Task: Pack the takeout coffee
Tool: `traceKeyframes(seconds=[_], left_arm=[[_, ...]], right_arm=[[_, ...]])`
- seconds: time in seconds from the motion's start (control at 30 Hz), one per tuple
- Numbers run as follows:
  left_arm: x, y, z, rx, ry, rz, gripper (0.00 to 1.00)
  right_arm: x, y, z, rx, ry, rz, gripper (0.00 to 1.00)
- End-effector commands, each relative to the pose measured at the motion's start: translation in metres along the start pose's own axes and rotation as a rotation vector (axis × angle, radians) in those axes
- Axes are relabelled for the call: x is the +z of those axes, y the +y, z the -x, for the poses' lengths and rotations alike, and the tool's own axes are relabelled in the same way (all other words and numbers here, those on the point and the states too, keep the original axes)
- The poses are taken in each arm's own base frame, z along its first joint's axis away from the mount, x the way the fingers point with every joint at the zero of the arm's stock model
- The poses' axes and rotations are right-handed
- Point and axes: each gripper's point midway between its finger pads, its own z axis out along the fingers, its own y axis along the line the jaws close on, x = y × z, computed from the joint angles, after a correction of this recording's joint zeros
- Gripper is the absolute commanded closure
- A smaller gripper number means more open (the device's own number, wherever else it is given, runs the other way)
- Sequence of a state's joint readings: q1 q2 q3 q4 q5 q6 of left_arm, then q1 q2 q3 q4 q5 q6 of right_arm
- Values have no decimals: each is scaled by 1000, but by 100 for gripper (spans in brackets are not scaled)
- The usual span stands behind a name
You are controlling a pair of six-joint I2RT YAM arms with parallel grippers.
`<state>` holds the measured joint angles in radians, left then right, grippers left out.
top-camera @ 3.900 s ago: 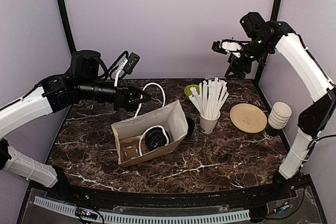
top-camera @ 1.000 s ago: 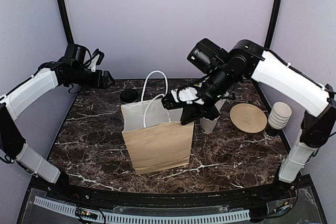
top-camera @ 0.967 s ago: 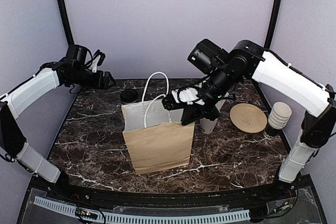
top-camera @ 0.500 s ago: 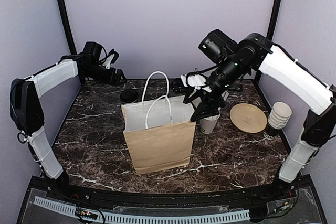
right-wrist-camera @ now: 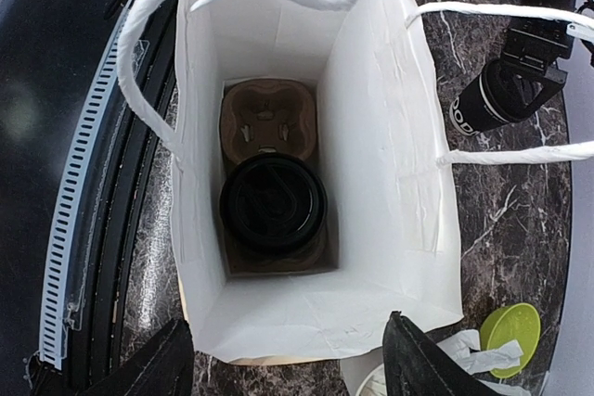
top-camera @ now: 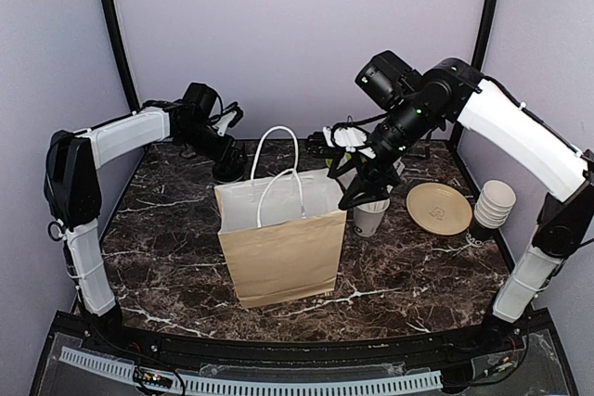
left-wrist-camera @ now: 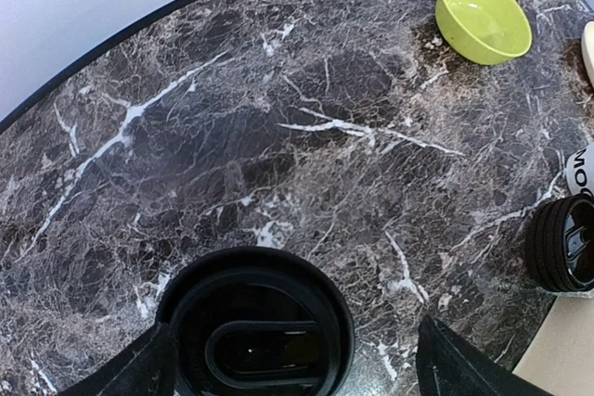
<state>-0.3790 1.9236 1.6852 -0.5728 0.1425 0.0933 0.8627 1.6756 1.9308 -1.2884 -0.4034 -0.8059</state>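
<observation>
— Dark marble counter (top-camera: 158, 229), pale lilac walls round it. Nearest item?
— Brown paper bag (top-camera: 283, 252), upright mid-counter, mouth open, white handles standing.
— Contents?
— One takeout coffee (right-wrist-camera: 272, 203), lid on, seated in a cardboard carrier (right-wrist-camera: 269, 118) at the bottom.
— Right end effector (right-wrist-camera: 288, 322)?
— Hung above the bag's right rim, fingers spread wide, nothing between them.
— Beyond the bag?
— Straw cup (top-camera: 369, 218) just behind its right corner. Tan plate (top-camera: 439, 208) and stacked lidless cups (top-camera: 492, 203) further right.
— Any other coffee?
— Second coffee (left-wrist-camera: 255, 322), lidded, stood on the counter behind the bag's left corner. Left end effector (left-wrist-camera: 292, 340) hovered low over it, fingers spread to either side of the lid, not closed on it. Green bowl (left-wrist-camera: 483, 16) sat near the counter's far edge.
</observation>
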Motion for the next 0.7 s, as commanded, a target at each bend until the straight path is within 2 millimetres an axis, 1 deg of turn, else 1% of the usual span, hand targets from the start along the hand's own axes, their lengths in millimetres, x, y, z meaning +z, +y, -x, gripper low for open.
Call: traceKeyframes(seconds=[0.0,0.1,0.33,0.53,0.67], left_arm=[[-3,11,-1,15,31,49,8],[1,9,-4,12,43,36,10],[9,9,-11,14,73,40,11],[17,8,-14,20,85,37,17],[21,8,-15,48,102,63,20]], right_arm=[[-1,-4,0,13,-8,-15,30],[1,-5,-2,17,0,-19,30],[3,-6,-4,26,9,-19,29],[4,-7,-6,30,17,-27,29],[3,-7,-6,30,16,-30,29]])
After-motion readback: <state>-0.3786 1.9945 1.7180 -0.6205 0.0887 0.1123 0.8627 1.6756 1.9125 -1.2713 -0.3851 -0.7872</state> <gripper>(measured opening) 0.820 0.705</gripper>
